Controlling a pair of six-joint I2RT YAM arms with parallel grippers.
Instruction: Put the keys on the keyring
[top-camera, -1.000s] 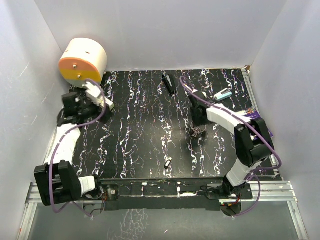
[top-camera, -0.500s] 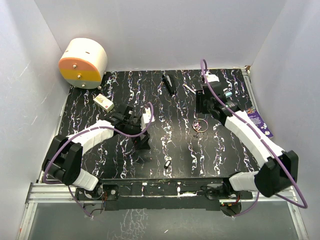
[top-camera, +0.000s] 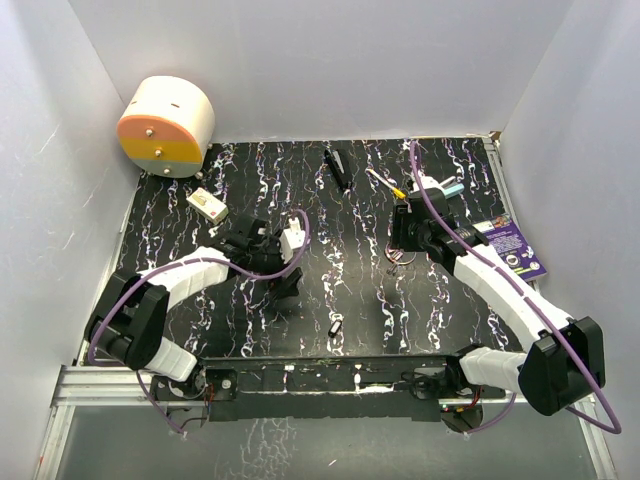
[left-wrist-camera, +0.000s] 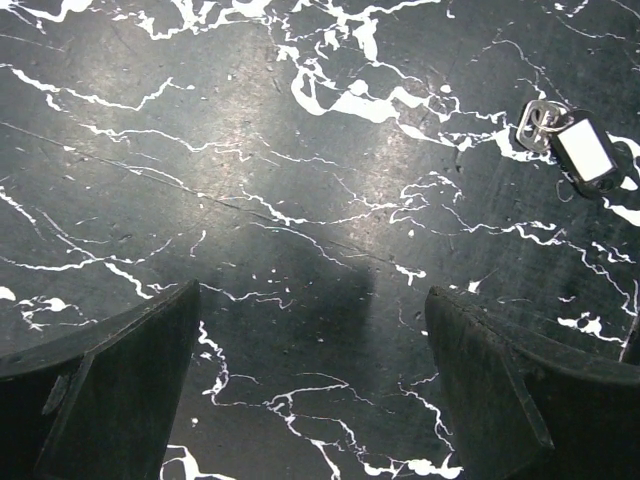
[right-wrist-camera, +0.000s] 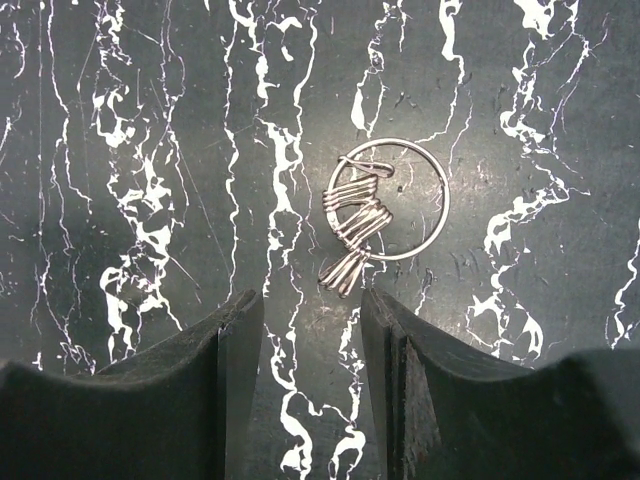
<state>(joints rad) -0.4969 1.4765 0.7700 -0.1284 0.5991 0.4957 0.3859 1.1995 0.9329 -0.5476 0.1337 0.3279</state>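
Keyring (right-wrist-camera: 446, 200): flat on the desk (right-wrist-camera: 150, 100), just ahead of my right claw (right-wrist-camera: 310, 360); keys (right-wrist-camera: 355, 228) bunched over its left side.
Right claw: released, empty.
Left claw (left-wrist-camera: 310, 380): released wide, empty.
Around: small black tag (left-wrist-camera: 585, 152), yellow-handled tool (top-camera: 385, 183), black stapler (top-camera: 338, 168).
Room: marbled black desk, white walls (top-camera: 320, 70).

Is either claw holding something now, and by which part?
Nothing is held: the left claw and the right claw are open; the keyring lies untouched.
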